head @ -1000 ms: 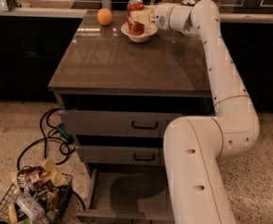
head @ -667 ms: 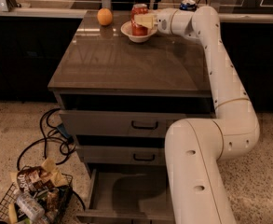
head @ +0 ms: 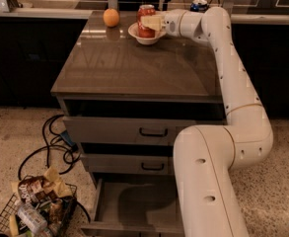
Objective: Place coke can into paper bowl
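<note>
In the camera view, the white arm reaches to the far side of the brown, shiny tabletop (head: 134, 68). Its end effector (head: 152, 22) sits at the right side of the red, round metal coke can (head: 143, 19) and is opening to let go of it. The coke can stands up straight with its bottom inside the small, round, white paper bowl (head: 135, 32), so the job looks almost done. To do this step well, make sure the coke can rests flat on the bowl's floor. Then open the end effector slowly and only a little more, so you do not tip the coke can or push the light paper bowl. Pull away to the right or straight up, never across the coke can. Watch your room: the paper bowl is near the back edge of the tabletop, the round orange fruit (head: 111, 17) sits near it on the left, and a blue soda can (head: 199, 5) stands behind the arm's wrist. The front of the tabletop has open room to move. Low down, a drawer (head: 134, 201) hangs open beside a wire basket (head: 30, 214) of wrappers.
</note>
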Controlling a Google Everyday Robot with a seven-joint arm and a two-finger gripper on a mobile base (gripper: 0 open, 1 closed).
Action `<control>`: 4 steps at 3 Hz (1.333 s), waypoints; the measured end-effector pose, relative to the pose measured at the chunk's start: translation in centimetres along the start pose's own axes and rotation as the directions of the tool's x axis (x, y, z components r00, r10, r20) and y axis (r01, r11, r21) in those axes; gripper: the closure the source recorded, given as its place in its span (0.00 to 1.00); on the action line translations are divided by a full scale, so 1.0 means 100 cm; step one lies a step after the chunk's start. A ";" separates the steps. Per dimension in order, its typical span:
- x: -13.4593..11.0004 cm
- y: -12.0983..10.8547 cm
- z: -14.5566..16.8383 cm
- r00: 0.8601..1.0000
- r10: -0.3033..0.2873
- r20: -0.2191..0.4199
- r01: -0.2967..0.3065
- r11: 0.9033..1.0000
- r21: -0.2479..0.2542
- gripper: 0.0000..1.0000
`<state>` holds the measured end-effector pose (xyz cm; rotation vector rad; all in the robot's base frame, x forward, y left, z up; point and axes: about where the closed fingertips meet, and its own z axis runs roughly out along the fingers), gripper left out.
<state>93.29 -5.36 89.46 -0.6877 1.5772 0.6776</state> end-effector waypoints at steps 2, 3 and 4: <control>0.003 0.004 0.006 1.000 0.002 -0.003 -0.002 1.000 -0.008 0.05; 0.004 0.005 0.008 1.000 0.003 -0.005 -0.003 1.000 -0.011 0.00; 0.004 0.005 0.008 1.000 0.003 -0.005 -0.003 1.000 -0.011 0.00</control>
